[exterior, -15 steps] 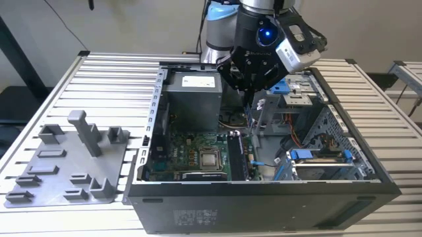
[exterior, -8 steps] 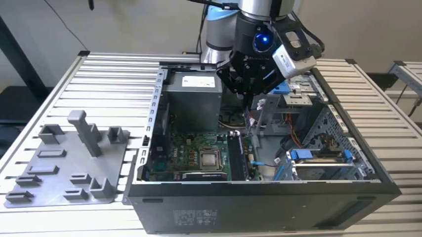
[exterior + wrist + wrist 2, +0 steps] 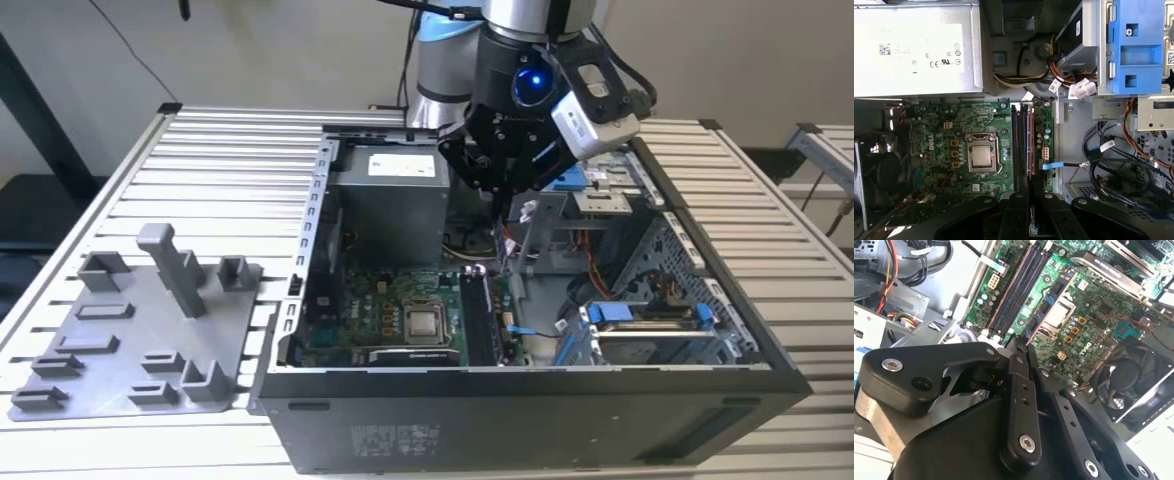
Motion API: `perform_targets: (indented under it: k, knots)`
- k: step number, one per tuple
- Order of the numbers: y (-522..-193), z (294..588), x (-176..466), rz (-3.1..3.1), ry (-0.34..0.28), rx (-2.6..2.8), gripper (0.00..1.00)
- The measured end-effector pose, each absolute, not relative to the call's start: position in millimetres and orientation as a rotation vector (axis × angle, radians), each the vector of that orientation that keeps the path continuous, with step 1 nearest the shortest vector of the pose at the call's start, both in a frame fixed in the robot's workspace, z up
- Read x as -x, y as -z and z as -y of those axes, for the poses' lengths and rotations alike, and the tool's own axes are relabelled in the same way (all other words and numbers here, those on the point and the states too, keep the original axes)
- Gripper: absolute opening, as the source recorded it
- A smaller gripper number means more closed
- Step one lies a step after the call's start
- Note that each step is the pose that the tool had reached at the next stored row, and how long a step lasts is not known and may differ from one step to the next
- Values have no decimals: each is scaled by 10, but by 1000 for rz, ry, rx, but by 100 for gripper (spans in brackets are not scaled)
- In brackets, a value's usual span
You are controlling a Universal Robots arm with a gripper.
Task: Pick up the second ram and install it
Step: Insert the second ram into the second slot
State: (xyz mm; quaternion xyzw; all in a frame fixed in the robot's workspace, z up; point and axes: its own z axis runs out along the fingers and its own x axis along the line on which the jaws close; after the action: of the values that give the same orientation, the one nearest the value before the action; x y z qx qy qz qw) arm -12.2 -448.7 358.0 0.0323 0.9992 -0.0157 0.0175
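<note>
Seating the stick well calls, I judge, for keeping it square to a free slot, both ends level, and pressing straight down. In the first wrist view the end effector (image 3: 1030,194) is drawn narrow. It pinches a thin dark strip seen edge-on, apparently the second ram (image 3: 1031,220). The strip hangs above one end of the memory slots (image 3: 1020,145), not yet seated. Beyond lie the green motherboard (image 3: 934,150) and the grey power supply (image 3: 914,47).
</note>
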Motion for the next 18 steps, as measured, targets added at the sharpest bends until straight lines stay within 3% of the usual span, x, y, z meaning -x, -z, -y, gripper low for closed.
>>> perform_targets:
  k: [18]
  knots:
    - [-3334, 4488, 131, -3105, 50, -101, 14]
